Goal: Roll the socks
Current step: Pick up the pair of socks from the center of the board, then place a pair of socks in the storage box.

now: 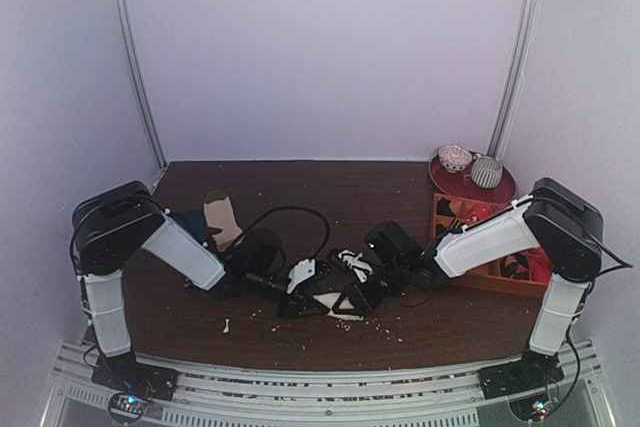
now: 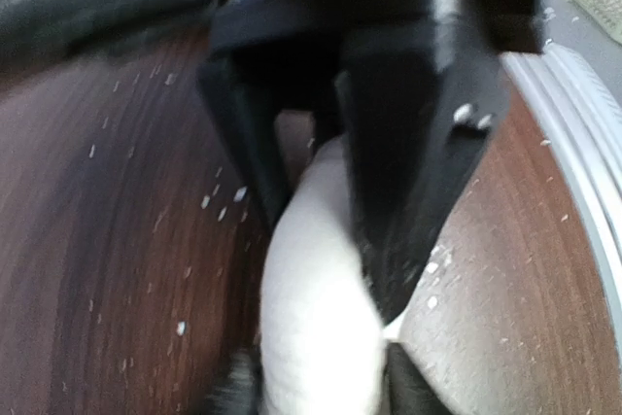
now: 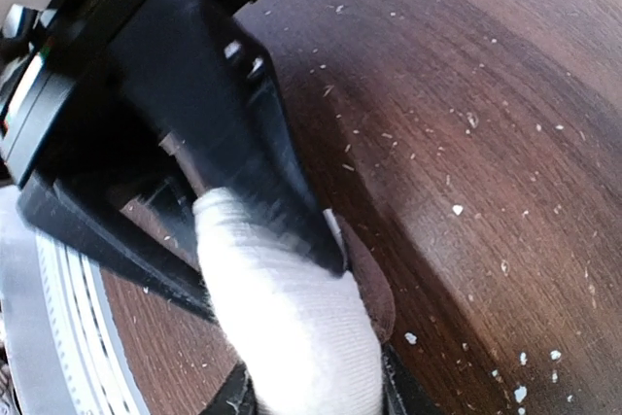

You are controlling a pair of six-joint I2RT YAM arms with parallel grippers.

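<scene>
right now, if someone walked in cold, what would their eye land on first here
First, the two arms meeting low over the near middle of the dark wooden table. The left gripper and the right gripper each have cream-white fabric of the socks between their fingers. Next is the red tray at the right edge, under the right arm, and behind it a red plate holding a pale patterned bowl and a striped cup or pot.

Socks point(image 2: 311, 318) on speckled wooden table point(image 1: 330, 182)

The left pincer point(image 1: 303, 297) and right pincer point(image 1: 352, 299) meet at the white socks point(image 1: 328, 300).
</scene>
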